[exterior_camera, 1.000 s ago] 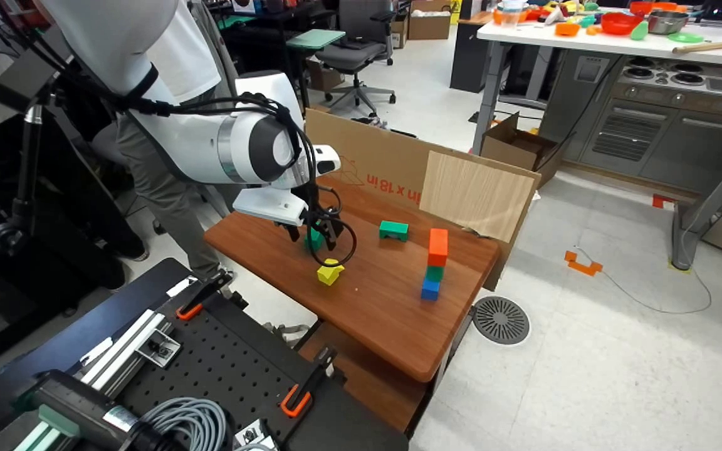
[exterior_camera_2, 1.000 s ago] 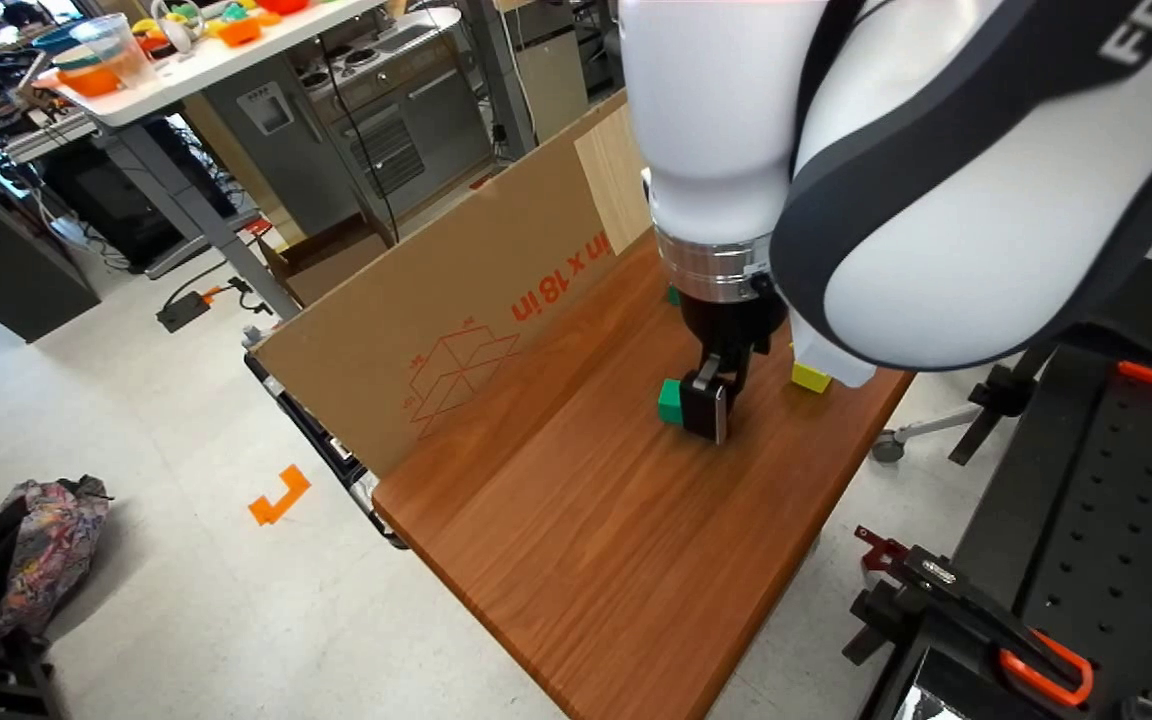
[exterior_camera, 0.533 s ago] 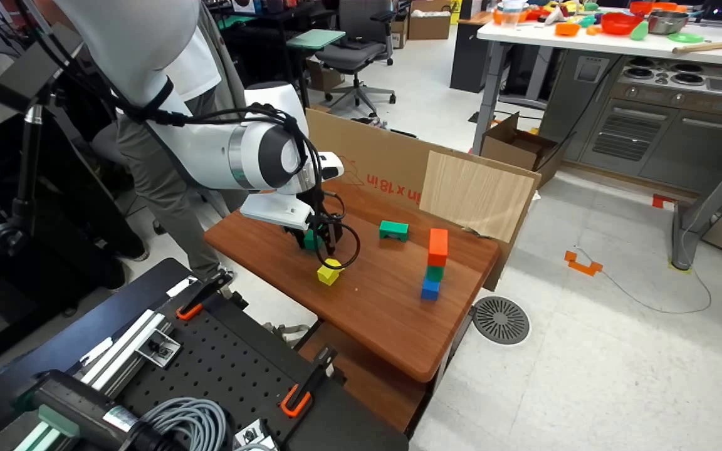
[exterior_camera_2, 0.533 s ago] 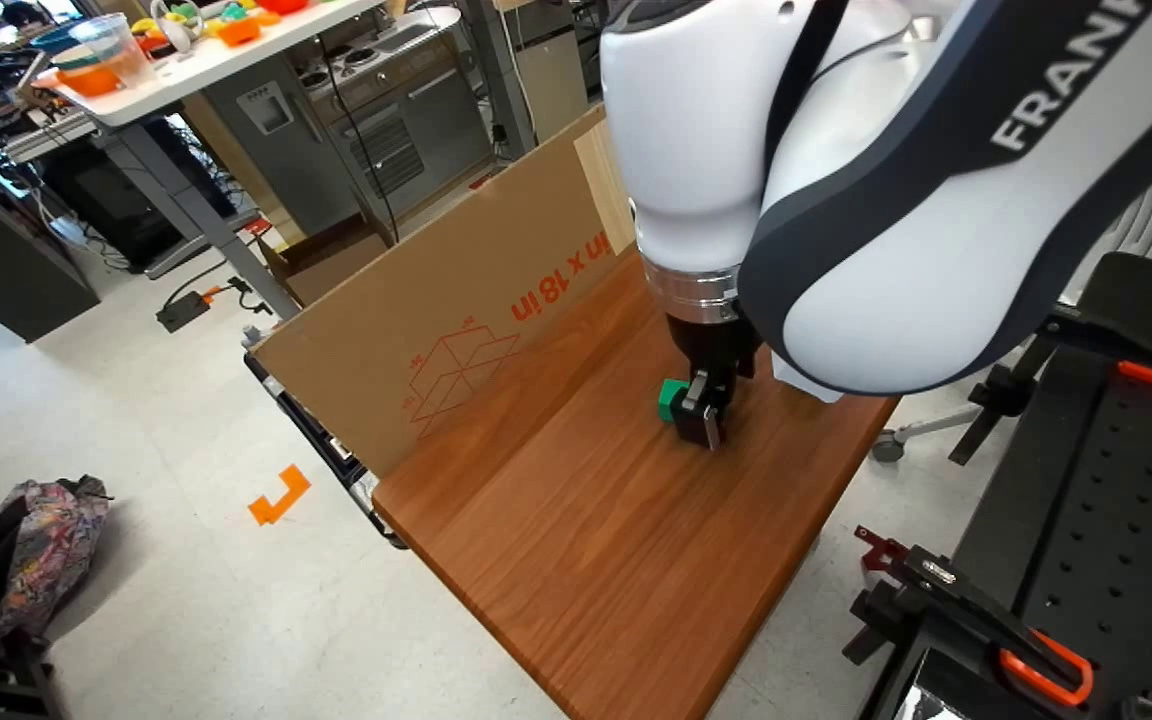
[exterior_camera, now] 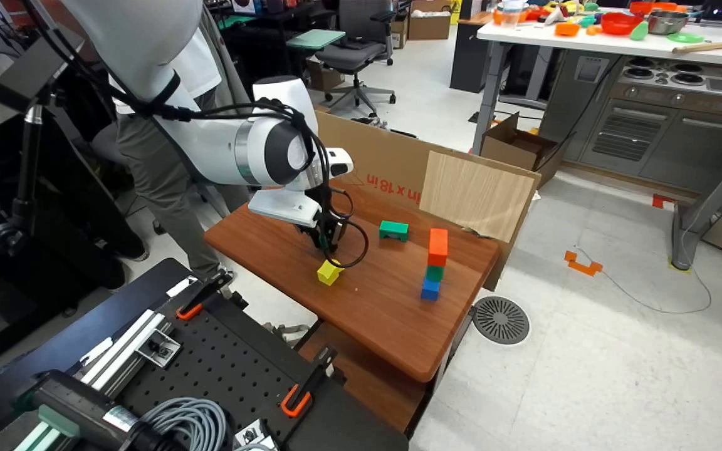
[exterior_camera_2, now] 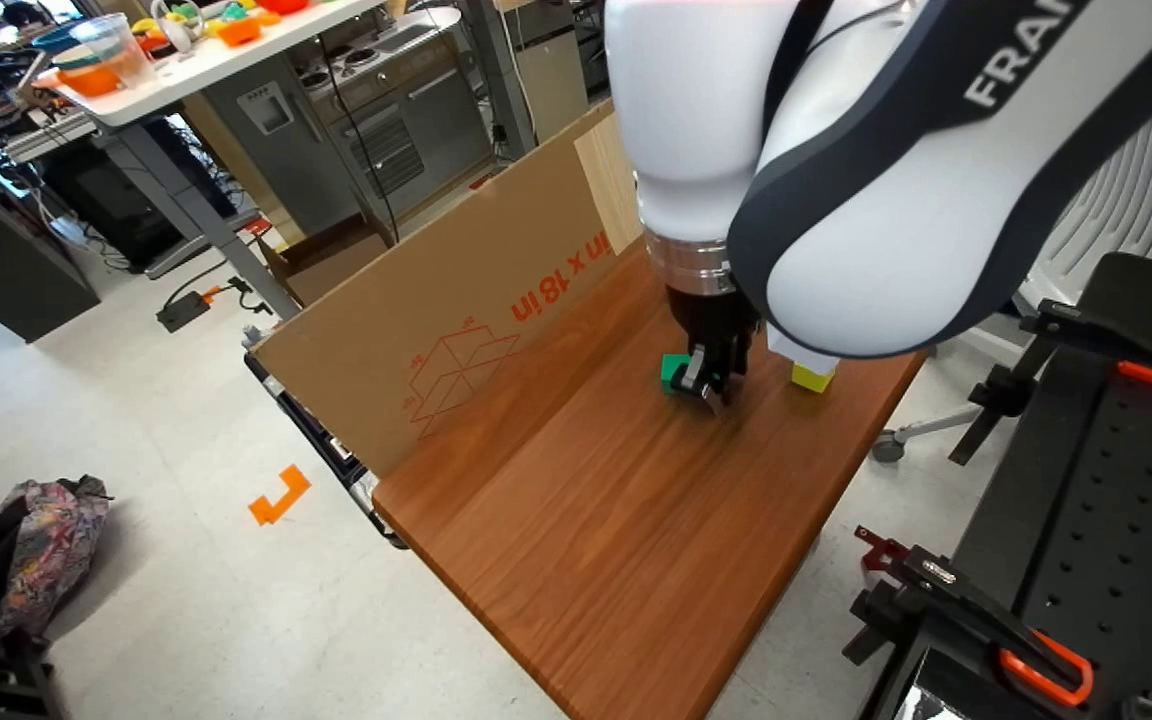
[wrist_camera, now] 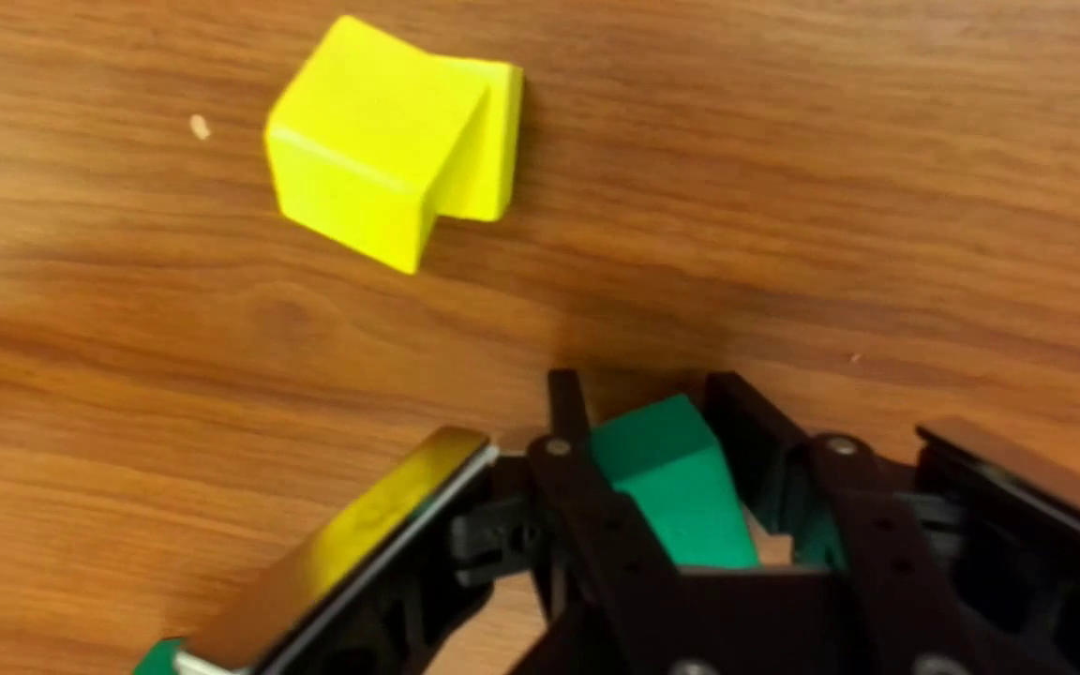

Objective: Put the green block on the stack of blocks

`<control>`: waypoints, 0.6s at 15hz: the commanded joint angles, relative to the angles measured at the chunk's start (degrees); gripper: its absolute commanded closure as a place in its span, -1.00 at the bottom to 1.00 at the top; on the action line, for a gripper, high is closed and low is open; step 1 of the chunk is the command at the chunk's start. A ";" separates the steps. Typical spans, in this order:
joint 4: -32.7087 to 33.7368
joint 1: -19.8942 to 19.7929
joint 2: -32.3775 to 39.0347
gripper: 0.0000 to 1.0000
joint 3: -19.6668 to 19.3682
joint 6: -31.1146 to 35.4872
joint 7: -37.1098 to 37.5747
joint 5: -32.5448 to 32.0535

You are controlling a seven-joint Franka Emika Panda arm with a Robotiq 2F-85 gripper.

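The green block sits between the fingers of my gripper in the wrist view, turned a little askew to them. The jaws have come in on its sides. In an exterior view the block pokes out beside the gripper; the cables and fingers mostly cover it from the opposite angle. Whether it touches the table I cannot tell. The stack of blocks stands upright to the right of the gripper, with blue at the bottom, green in the middle and orange on top. The arm hides the stack in an exterior view.
A yellow block lies close to the gripper on the wooden table. Farther back is a wider green block with a notch underneath. A cardboard wall runs along one table edge.
The fingers have closed in around the green block. Gripper and block have shifted together slightly, toward the stack's side. The stack and the yellow block have stayed put.
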 commanded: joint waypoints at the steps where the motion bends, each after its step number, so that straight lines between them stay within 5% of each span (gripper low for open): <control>1: -4.17 -2.30 -6.81 0.74 -2.00 -0.45 -3.06 1.75; 9: -14.01 -11.33 -27.06 0.74 -6.01 -3.14 -9.05 2.97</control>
